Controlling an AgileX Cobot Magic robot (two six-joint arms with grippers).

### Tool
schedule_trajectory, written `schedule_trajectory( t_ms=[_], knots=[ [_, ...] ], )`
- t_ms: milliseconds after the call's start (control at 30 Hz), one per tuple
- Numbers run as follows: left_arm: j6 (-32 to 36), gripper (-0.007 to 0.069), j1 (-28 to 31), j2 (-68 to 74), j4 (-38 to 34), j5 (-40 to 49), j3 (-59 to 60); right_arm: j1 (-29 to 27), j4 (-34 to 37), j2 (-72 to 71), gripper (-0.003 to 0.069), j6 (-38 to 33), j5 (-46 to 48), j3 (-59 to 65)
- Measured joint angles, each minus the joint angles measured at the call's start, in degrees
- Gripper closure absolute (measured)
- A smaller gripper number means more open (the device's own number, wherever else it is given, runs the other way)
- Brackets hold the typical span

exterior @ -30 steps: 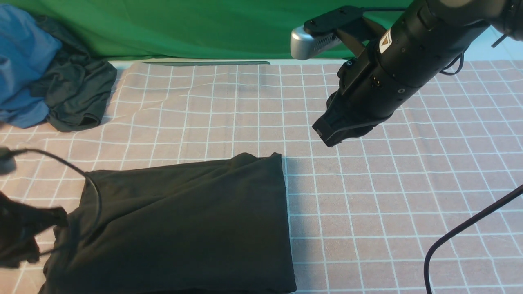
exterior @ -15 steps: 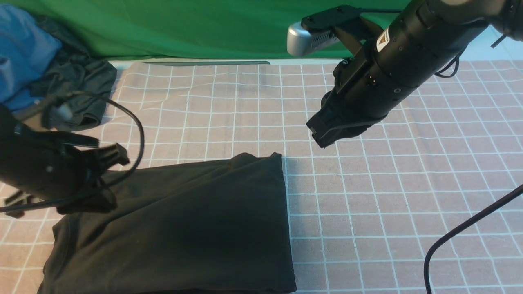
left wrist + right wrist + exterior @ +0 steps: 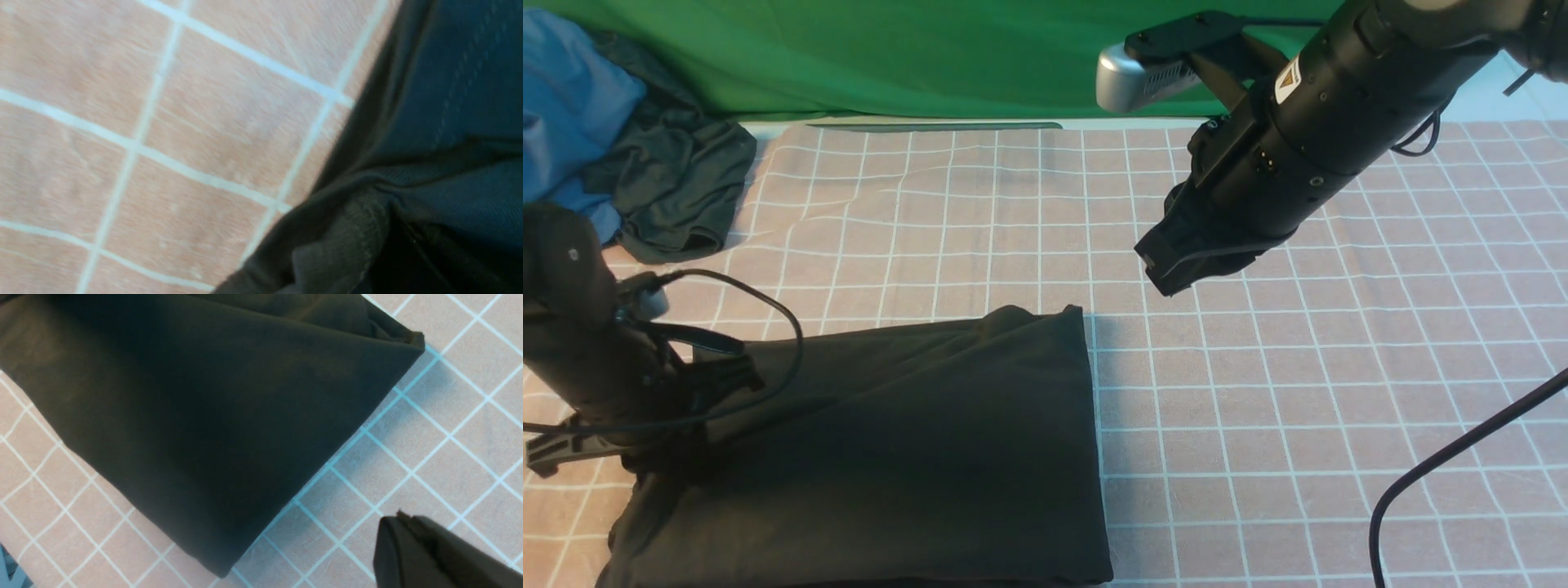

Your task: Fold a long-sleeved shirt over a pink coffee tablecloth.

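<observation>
1. The shirt (image 3: pixel 890 449) lies folded into a rough rectangle on the near-left part of the tablecloth (image 3: pixel 1298 392), its right edge running straight along a grid line.
2. The left gripper (image 3: pixel 658 465) is down at the shirt's left edge, near the front corner, with its tip buried in the dark fabric.
3. Its jaws are pressed together; whether any cloth is pinched between them cannot be told, since black metal and black fabric merge.
4. The left wrist view shows a ribbed hem of the shirt (image 3: pixel 351 237) bunched right at the camera, beside bare pink squares.
5. The right gripper (image 3: pixel 1168 273) hangs in the air above the tablecloth, beyond the shirt's far right corner and well apart from it.
6. Its jaws are pressed together and empty; in the right wrist view the closed tip (image 3: pixel 402 522) sits over bare grid, clear of the shirt's edge.
7. A blue garment (image 3: pixel 564 122) and a smaller dark garment (image 3: pixel 674 188) lie heaped at the far left, before a green cloth (image 3: pixel 890 57).
</observation>
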Motion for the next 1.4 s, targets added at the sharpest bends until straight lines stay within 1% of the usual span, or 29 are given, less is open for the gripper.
schedule_trajectory(
  t_ms=[133, 233, 300, 367, 400, 433, 500, 533, 567, 600, 633, 667, 733, 800, 933, 1167, 1200, 1267, 1367, 1400],
  knots=[
    [0.0, 0.0611, 3.0, -1.3, 2.5, -0.3, -1.0, 0.0, 0.1, 0.0, 0.0621, 0.0, 0.6, 0.0],
    [0.0, 0.0611, 4.2, -2.7, 2.8, 0.0, -1.2, 0.0, 0.1, 0.1, 0.0621, 0.3, 0.5, 0.0],
    [0.4, 0.0611, 4.4, -4.1, 1.9, 0.9, -1.2, 0.0, 0.3, 0.7, 0.0615, 0.9, -0.1, 0.0],
    [2.8, 0.0611, 4.4, -6.3, -1.6, 1.7, -1.1, 0.0, 0.4, 1.9, 0.0588, 1.3, -0.9, 0.0],
    [5.0, 0.0611, 4.4, -8.2, -4.0, 1.9, -0.8, 0.0, 0.4, 3.0, 0.0543, 1.5, -1.5, 0.0],
    [6.8, 0.0611, 4.4, -9.7, -6.7, 1.9, -0.3, 0.0, 0.4, 4.0, 0.0518, 1.5, -1.9, 0.0],
    [11.5, 0.0611, 4.4, -13.5, -11.4, 2.0, 1.1, 0.0, 0.4, 6.1, 0.0425, 1.7, -2.8, -0.1],
    [13.0, 0.0611, 4.4, -15.9, -13.2, 2.1, 1.9, 0.0, 0.4, 7.8, 0.0358, 2.0, -3.5, -0.4],
    [14.5, 0.0611, 4.4, -18.5, -15.1, 2.2, 3.1, 0.0, 0.4, 9.3, 0.0314, 2.0, -4.0, -0.9],
    [15.6, 0.0611, 4.4, -21.6, -17.1, 2.3, 4.9, 0.0, 0.4, 11.4, 0.0244, 2.1, -4.8, -2.0],
    [15.9, 0.0611, 4.4, -22.6, -17.6, 2.4, 5.5, 0.0, 0.4, 11.4, 0.0235, 2.1, -4.8, -2.0],
    [16.4, 0.0611, 4.4, -25.7, -18.4, 2.6, 7.3, 0.0, 0.4, 13.5, 0.0185, 2.3, -5.7, -3.4],
    [16.9, 0.0611, 4.4, -30.7, -19.3, 2.9, 10.2, 0.0, 0.4, 16.4, 0.0116, 3.1, -6.5, -6.0],
    [17.5, 0.0611, 4.4, -34.3, -19.4, 3.5, 12.8, 0.0, 0.4, 19.3, 0.0086, 3.6, -7.1, -8.1],
    [18.5, 0.0611, 4.4, -40.6, -19.4, 4.8, 16.6, 0.0, 0.5, 25.1, 0.0074, 4.4, -7.5, -12.7],
    [19.1, 0.0611, 4.4, -45.0, -19.4, 4.8, 17.8, 0.0, 1.8, 31.5, 0.0075, 6.1, -7.6, -16.9],
    [19.1, 0.0611, 4.4, -45.0, -19.4, 4.8, 17.9, 0.0, 2.2, 32.1, 0.0079, 6.2, -7.6, -17.1],
    [19.1, 0.0611, 4.4, -45.0, -19.4, 4.6, 17.9, 0.0, 3.2, 32.8, 0.011, 6.1, -7.6, -17.2],
    [19.1, 0.0611, 4.4, -45.0, -19.4, 4.3, 18.0, 0.0, 4.5, 33.2, 0.0291, 5.2, -7.9, -17.2],
    [19.1, 0.0611, 4.4, -45.0, -19.4, 4.3, 18.0, 0.0, 4.7, 33.3, 0.0383, 4.5, -7.9, -17.2]
  ],
)
